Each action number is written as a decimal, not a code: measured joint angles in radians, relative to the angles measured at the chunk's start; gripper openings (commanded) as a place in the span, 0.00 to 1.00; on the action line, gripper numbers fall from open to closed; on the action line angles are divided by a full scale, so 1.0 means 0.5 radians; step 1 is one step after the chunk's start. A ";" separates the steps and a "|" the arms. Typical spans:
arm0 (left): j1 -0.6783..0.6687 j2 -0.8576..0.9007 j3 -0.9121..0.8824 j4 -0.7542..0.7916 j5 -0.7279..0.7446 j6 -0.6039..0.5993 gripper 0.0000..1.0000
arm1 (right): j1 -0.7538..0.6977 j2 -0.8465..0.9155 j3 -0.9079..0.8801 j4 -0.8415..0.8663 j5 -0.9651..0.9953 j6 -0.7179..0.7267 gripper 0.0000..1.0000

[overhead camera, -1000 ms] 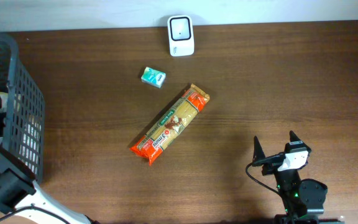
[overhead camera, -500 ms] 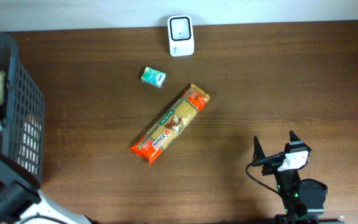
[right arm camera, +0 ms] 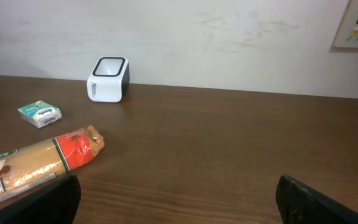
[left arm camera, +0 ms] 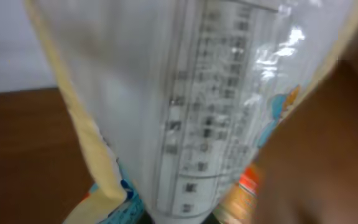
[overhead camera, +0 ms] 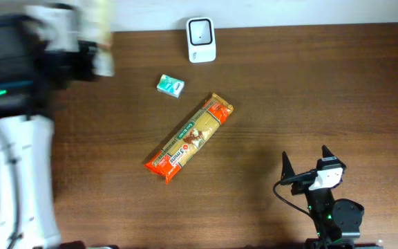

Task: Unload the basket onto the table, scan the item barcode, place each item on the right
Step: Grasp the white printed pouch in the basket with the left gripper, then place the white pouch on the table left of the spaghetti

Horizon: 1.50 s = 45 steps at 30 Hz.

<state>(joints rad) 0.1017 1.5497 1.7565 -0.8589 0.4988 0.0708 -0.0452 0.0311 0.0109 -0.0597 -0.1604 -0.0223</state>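
Far left, held packet (left arm camera: pixel 197 106) — pasta pack (overhead camera: pixel 188 138), green box (overhead camera: pixel 171 85), scanner (overhead camera: pixel 201 40) nearby

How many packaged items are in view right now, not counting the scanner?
3. A small green box lies near the scanner, a long pasta pack lies mid-table, and a pale packet is held in the left gripper. Others may be hidden behind the left arm.

Left pincer (overhead camera: pixel 92 48) clamped shut; right pincer (overhead camera: pixel 305 155) spread wide.
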 measured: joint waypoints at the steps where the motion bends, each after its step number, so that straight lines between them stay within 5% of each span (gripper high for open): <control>1: -0.234 0.069 -0.001 -0.061 0.024 0.085 0.00 | 0.000 0.000 0.000 0.000 -0.002 0.000 0.99; 4: -0.610 0.282 -0.010 -0.089 0.043 0.158 0.00 | 0.000 0.000 0.000 0.000 -0.006 -0.001 0.99; 8: -0.855 0.562 -0.012 0.024 0.021 -0.211 0.00 | 0.000 -0.001 0.000 0.000 -0.006 0.000 0.99; 11: -0.904 0.733 -0.014 -0.066 -0.245 -0.743 0.00 | 0.000 0.000 0.000 0.000 -0.006 -0.002 0.99; 16: -0.828 0.745 -0.054 -0.687 -1.257 -2.342 0.00 | 0.000 0.001 0.000 0.000 -0.006 0.000 0.99; 19: -0.827 0.745 -0.227 -0.610 -1.471 -2.823 0.00 | 0.000 0.001 0.000 0.000 -0.006 0.001 0.99; 20: -0.829 0.748 -0.276 -0.581 -1.485 -2.883 0.04 | 0.000 0.001 0.000 0.000 -0.006 0.000 0.99; 21: -0.832 0.748 -0.379 -0.485 -1.495 -2.963 0.20 | 0.000 0.002 0.000 0.000 -0.006 -0.001 0.99; 22: -0.835 0.750 -0.450 -0.400 -1.492 -2.993 0.59 | 0.000 0.001 0.000 0.000 -0.006 -0.001 0.99; 23: -0.841 0.750 -0.516 -0.330 -1.482 -3.033 0.71 | 0.000 0.002 0.000 0.000 -0.006 -0.002 0.99; 25: -0.850 0.750 -0.570 -0.205 -1.411 -3.046 0.90 | 0.000 0.002 0.000 0.000 -0.006 0.001 0.99; 27: -0.851 0.750 -0.572 -0.061 -1.306 -2.948 0.99 | 0.000 0.002 0.000 0.000 -0.006 0.000 0.99; 33: -0.851 0.634 -0.195 -0.051 -1.180 -2.533 1.00 | 0.000 0.002 0.000 0.000 -0.006 0.000 0.99; 35: -0.853 0.453 0.033 -0.053 -1.327 -2.193 0.77 | 0.000 0.002 0.000 0.000 -0.006 0.000 0.99; 37: -0.791 0.171 0.273 -0.031 -1.632 -1.666 0.70 | 0.000 0.002 0.000 0.000 -0.006 -0.001 0.99; 38: -0.711 0.075 0.302 -0.036 -1.759 -1.556 0.79 | 0.000 0.002 0.000 0.000 -0.006 0.000 0.99; 39: -0.536 -0.033 0.322 -0.056 -1.906 -1.450 0.99 | 0.000 0.002 0.000 0.000 -0.006 -0.001 0.99; 45: 0.621 0.068 0.317 -0.251 -1.820 -1.292 0.99 | 0.000 0.001 0.000 0.001 -0.007 -0.001 0.99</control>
<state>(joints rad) 0.4122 1.5837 1.9148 -0.9844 -0.4114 -0.5751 -0.0452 0.0315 0.0109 -0.0593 -0.1638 -0.0227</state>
